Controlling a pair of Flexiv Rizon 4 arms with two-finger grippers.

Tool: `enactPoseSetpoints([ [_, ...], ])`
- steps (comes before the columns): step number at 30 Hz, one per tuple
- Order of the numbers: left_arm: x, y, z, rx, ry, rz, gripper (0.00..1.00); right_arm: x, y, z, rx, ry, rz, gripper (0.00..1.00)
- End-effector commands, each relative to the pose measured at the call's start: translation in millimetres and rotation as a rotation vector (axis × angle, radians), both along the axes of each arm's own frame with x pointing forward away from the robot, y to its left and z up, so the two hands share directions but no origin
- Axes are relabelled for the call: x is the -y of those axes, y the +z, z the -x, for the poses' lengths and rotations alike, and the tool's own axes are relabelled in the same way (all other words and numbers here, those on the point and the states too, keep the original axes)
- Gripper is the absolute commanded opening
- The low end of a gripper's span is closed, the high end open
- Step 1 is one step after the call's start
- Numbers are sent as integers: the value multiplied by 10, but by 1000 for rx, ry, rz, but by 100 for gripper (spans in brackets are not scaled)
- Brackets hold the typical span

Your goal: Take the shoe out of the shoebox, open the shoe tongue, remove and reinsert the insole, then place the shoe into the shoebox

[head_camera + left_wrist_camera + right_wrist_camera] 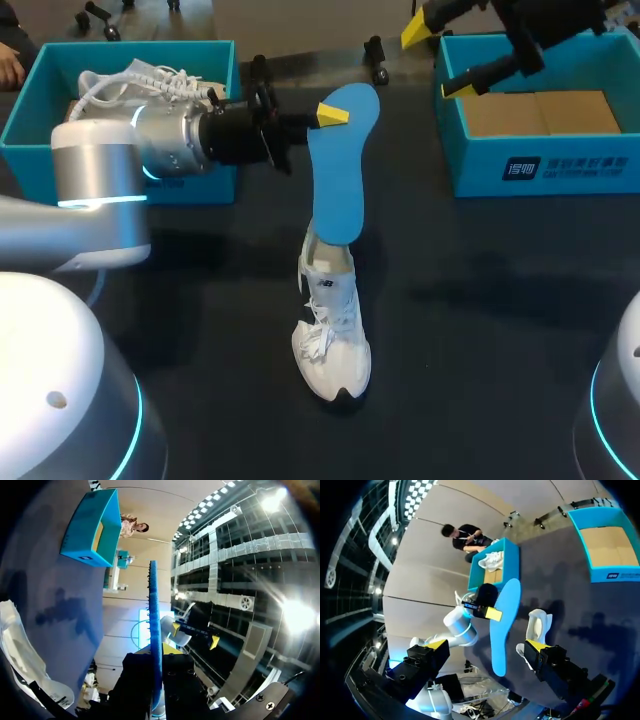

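Note:
A white shoe (332,335) stands on the dark table, toe towards me. A blue insole (340,170) is held in the air above its heel opening, and the lower end is not inside. My left gripper (325,115) is shut on the insole's upper part from the left. In the left wrist view the insole (154,625) runs edge-on between the black fingers of the left gripper (159,662), with the shoe (20,650) off to one side. My right gripper (437,60) hangs open over the right shoebox's (545,165) back left corner in the head view. From the right wrist view, the right gripper (487,645) holds nothing, and beyond it are the insole (502,625) and shoe (538,625).
The left shoebox (30,110) at the back left holds another white shoe (150,80) with loose laces. The right shoebox shows only its brown cardboard floor (545,110). Bare dark table lies around the shoe and in front of both boxes.

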State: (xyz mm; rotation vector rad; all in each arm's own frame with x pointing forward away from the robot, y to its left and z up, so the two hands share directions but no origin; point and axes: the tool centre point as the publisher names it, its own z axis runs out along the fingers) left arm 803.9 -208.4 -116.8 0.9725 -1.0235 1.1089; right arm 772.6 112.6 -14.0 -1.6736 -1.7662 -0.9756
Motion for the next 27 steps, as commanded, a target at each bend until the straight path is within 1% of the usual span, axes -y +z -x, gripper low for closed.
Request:
enactPoseSetpoints([
  [1, 22, -4, -9, 14, -5, -3, 0, -68, 121, -33, -12, -7, 155, 100],
  [6, 60, -4, -39, 31, -2, -11, 0, -130, 224, -30, -32, -15, 248, 100],
  [13, 76, -74, -109, 55, 15, -33, 0, -191, 268, -17, -68, -28, 360, 100],
  [16, 71, -94, -135, 61, 21, -41, 0, -211, 280, -8, -96, -29, 406, 100],
  [19, 73, -120, -165, 67, 36, -58, 0, -247, 277, -6, -153, -61, 477, 100],
  [27, 75, -134, -172, 75, 41, -67, 0, -247, 277, -6, -153, -61, 477, 100],
])
